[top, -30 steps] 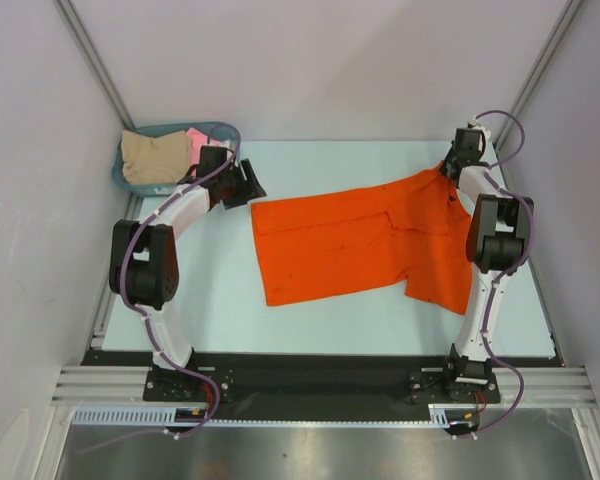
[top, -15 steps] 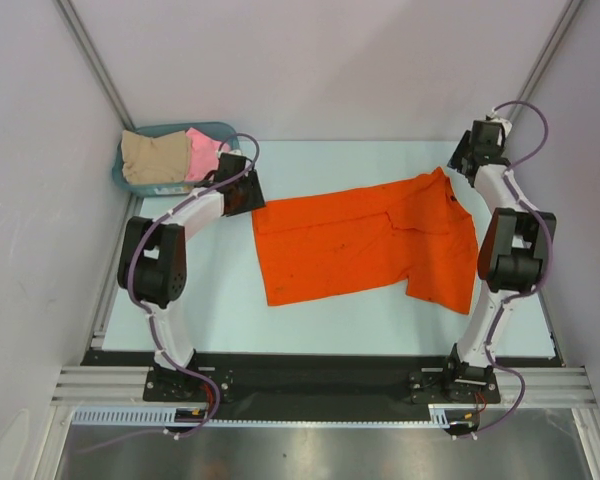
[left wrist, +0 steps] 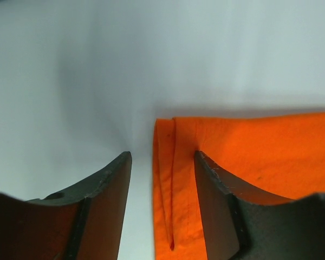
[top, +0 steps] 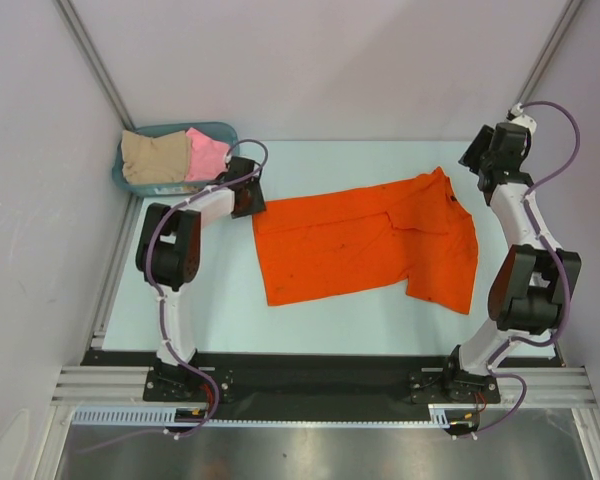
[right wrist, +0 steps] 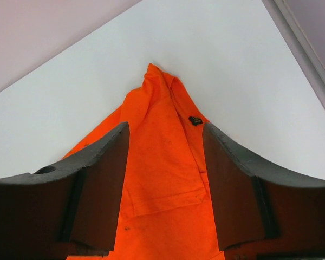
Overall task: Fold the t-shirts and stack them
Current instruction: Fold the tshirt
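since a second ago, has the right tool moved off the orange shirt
Yes: the right tool has drawn away from the orange shirt, its collar end, toward the right-hand frame post.

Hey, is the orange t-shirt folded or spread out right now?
Partly folded. The orange t-shirt lies flat across the table, its far side and sleeve folded in over the body.

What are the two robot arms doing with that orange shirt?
They are meant to fold t-shirts. An orange t-shirt lies partly folded on the table. The left gripper is open at the shirt's left edge, and the right gripper hangs open above its collar end, holding nothing. A beige t-shirt and a pink t-shirt wait in the teal basket.
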`<state>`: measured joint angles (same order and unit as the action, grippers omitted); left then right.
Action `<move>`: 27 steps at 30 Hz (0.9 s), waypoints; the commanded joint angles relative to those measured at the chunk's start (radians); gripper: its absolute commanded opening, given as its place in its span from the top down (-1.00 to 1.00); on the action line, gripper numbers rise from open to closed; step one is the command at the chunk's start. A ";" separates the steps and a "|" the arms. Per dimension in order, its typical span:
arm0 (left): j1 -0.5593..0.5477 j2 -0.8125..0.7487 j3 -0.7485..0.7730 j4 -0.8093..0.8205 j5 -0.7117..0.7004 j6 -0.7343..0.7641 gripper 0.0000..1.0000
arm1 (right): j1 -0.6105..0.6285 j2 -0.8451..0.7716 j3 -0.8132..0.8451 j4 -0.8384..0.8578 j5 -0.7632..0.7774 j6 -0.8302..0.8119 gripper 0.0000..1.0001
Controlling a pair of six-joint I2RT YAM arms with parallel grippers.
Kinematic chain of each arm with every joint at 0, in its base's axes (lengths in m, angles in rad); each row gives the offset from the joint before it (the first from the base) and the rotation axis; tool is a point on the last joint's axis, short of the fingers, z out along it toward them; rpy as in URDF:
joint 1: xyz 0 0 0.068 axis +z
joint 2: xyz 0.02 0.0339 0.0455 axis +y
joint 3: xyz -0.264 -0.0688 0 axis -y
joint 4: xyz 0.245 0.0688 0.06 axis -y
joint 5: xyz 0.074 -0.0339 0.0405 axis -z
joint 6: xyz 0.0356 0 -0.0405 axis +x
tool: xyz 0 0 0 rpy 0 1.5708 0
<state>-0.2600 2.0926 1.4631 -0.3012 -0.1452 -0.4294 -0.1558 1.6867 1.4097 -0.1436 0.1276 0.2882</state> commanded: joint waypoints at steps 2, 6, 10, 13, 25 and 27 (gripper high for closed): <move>-0.005 0.052 0.101 -0.005 -0.022 -0.005 -0.06 | -0.005 -0.079 -0.031 0.035 -0.039 0.017 -0.21; 0.005 0.136 0.229 -0.091 -0.028 -0.006 0.80 | -0.005 -0.114 -0.074 0.006 -0.045 0.046 -0.21; 0.027 0.147 0.264 -0.121 -0.085 -0.005 0.99 | -0.005 -0.125 -0.081 -0.082 -0.029 0.065 -0.20; 0.042 0.144 0.295 -0.144 -0.097 -0.014 0.99 | -0.005 -0.124 -0.086 -0.163 -0.032 0.094 -0.20; -0.007 -0.104 0.148 -0.211 -0.206 -0.051 -0.50 | 0.073 -0.123 -0.124 -0.439 0.064 0.146 -0.20; -0.054 -0.175 0.067 -0.223 -0.209 -0.081 -0.51 | 0.084 -0.133 -0.126 -0.487 0.101 0.176 -0.21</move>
<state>-0.2359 2.0895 1.5967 -0.5083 -0.3126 -0.4725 -0.0898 1.6093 1.2934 -0.5449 0.1413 0.4191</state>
